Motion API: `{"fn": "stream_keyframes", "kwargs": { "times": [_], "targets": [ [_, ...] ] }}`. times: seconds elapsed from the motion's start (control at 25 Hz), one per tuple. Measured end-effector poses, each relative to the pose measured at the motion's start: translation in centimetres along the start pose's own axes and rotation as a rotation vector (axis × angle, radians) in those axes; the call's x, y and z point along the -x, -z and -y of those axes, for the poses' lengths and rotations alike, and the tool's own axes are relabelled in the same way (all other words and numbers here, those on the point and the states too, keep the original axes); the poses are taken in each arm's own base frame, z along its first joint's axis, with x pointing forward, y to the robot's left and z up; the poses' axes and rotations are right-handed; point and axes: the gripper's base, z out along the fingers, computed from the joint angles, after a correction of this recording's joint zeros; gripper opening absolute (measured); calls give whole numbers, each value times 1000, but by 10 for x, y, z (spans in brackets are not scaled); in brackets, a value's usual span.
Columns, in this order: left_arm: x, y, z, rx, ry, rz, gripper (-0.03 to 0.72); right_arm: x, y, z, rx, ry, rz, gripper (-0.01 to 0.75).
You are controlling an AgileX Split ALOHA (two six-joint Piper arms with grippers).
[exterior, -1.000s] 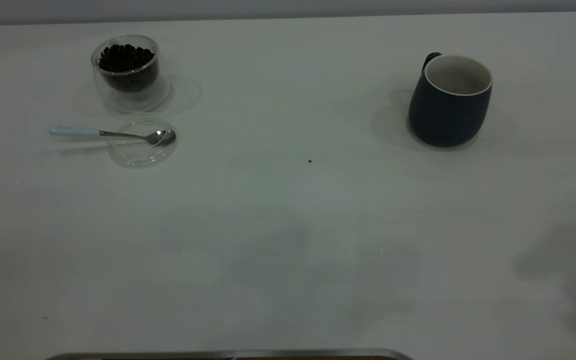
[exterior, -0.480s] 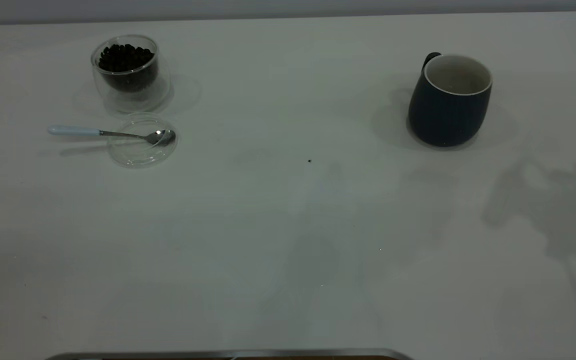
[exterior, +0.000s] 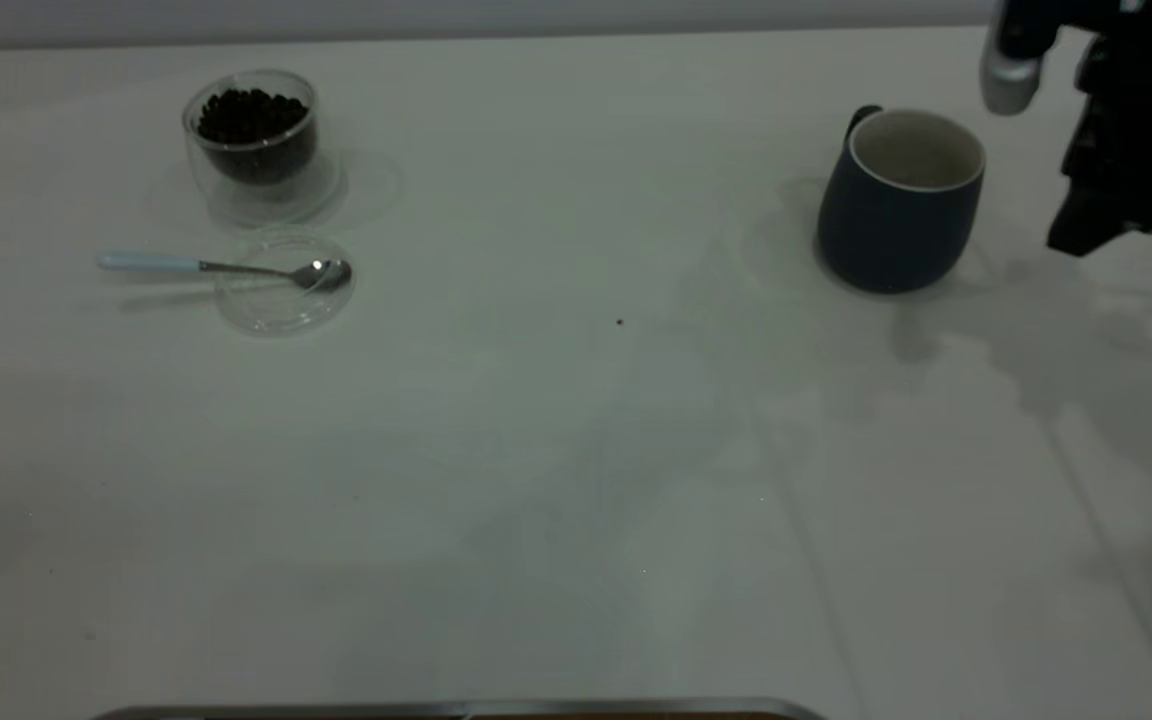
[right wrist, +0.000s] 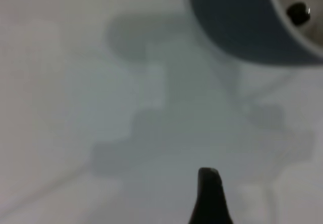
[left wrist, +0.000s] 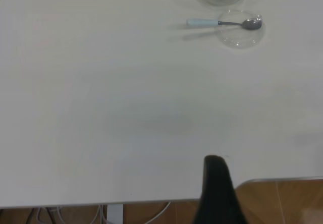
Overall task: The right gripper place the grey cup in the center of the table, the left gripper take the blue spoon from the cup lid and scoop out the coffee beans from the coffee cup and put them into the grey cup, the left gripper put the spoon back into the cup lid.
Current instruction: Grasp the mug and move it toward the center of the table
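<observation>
The grey cup (exterior: 898, 205) stands upright at the table's (exterior: 576, 450) far right, handle turned to the back. My right gripper (exterior: 1121, 150) hovers just to its right, apart from it; the right wrist view shows the grey cup (right wrist: 237, 22) close ahead with a dark bit inside. At the far left stands the coffee cup (exterior: 258, 140) full of coffee beans (exterior: 251, 115). In front of it the blue spoon (exterior: 226, 267) lies with its bowl in the cup lid (exterior: 281, 305) and its handle off to the left. My left gripper (left wrist: 217, 193) is parked at the table's edge, far from the spoon (left wrist: 222, 23).
A tiny dark speck (exterior: 620, 322) lies near the table's middle. A metal edge (exterior: 456, 710) runs along the front. Beyond the table's edge in the left wrist view are a wooden floor (left wrist: 282, 204) and cables (left wrist: 161, 211).
My right arm has come into view from the right and now hangs beside the grey cup; its shadow has swept up the table toward the cup. Cup, spoon and lid have not moved.
</observation>
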Motion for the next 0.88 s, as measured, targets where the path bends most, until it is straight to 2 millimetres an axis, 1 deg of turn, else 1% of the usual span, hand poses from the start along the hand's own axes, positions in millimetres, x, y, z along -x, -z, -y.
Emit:
{"fn": "stream_keyframes", "kwargs": {
  "times": [0.28,0.44,0.52,0.64,0.88],
  "targets": [
    [0,0,0,0,0,0,590,13,-26,27,-36,40,6,590],
    [0,0,0,0,0,0,590,16,-41,34,-34,74,-1,590],
    [0,0,0,0,0,0,590,19,-45,33,-28,105,-1,590],
    [0,0,0,0,0,0,590,30,-45,28,-28,171,8,590],
    [0,0,0,0,0,0,590,63,-45,10,-40,268,45,590]
  ]
}}
